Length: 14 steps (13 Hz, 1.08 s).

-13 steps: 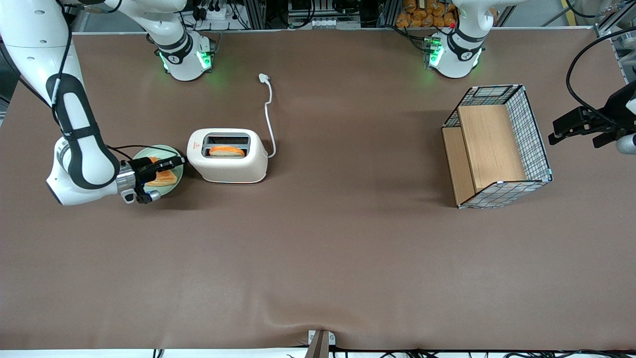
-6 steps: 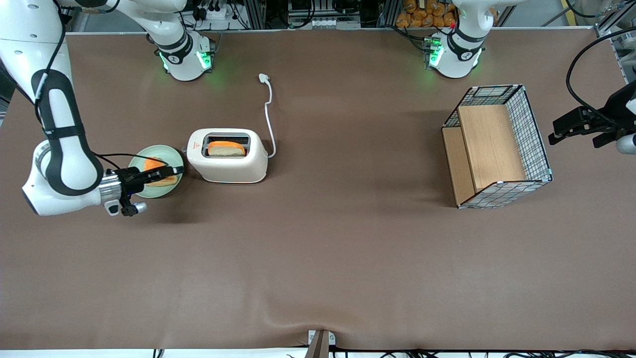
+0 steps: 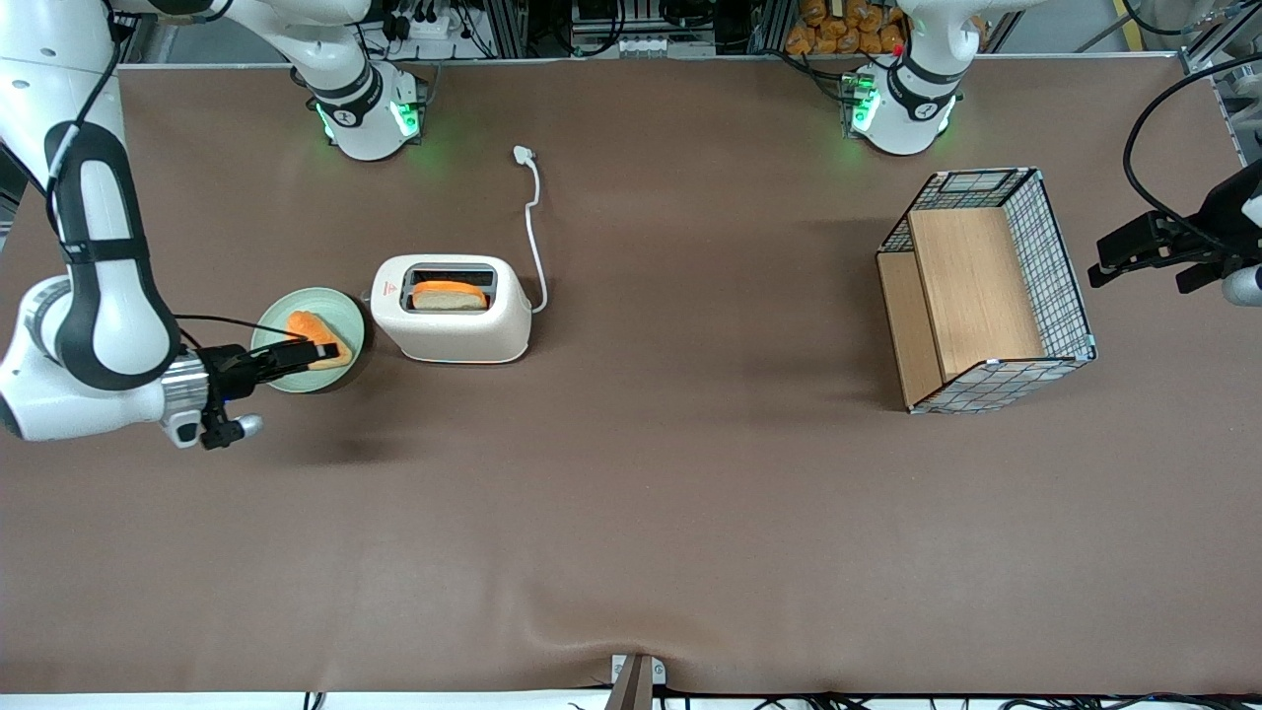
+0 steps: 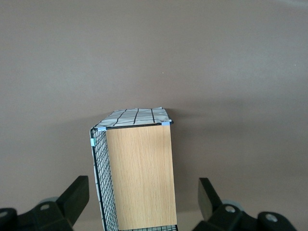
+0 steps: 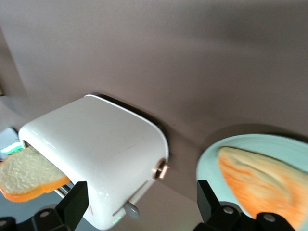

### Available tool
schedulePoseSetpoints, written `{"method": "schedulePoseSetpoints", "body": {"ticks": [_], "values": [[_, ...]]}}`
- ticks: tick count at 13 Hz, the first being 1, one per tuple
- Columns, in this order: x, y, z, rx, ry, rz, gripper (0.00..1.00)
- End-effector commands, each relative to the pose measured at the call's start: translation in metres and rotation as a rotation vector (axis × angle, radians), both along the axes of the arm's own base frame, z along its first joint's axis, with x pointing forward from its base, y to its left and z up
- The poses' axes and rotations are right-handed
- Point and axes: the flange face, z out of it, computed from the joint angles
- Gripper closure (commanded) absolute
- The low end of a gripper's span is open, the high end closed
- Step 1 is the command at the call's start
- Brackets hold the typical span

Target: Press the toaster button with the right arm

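The cream-white toaster [image 3: 452, 320] stands on the brown table with a bread slice [image 3: 449, 294] sticking up from one slot. It also shows in the right wrist view [image 5: 101, 139], with its grey lever [image 5: 130, 209], a copper knob [image 5: 161, 169] and a small green light on the end face. The right arm's gripper [image 3: 317, 352] is open and empty. It hovers over the green plate [image 3: 340, 311] beside the toaster, clear of the toaster's end. In the right wrist view the gripper [image 5: 142, 197] faces the lever with a gap between them.
A toast slice [image 3: 301, 323] lies on the plate, partly under the gripper. The white cord and plug [image 3: 524, 154] run from the toaster toward the arm bases. A wire basket with wooden panels [image 3: 986, 291] stands toward the parked arm's end.
The right arm's gripper has drawn back from the toaster's end, toward the working arm's end and a little nearer the front camera. The slice in the toaster sits slightly higher.
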Motion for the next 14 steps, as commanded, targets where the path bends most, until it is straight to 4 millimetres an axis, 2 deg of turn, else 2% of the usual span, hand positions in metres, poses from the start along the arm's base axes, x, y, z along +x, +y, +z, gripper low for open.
{"method": "schedulePoseSetpoints", "body": {"ticks": [1, 8, 10, 14], "values": [[-0.001, 0.003, 0.051, -0.1, -0.07, 0.061, 0.0], [-0.024, -0.01, 0.165, -0.275, -0.235, 0.125, 0.0], [-0.036, -0.012, 0.2, -0.346, -0.25, 0.066, 0.0], [-0.062, 0.001, 0.254, -0.439, -0.261, -0.049, 0.0]]}}
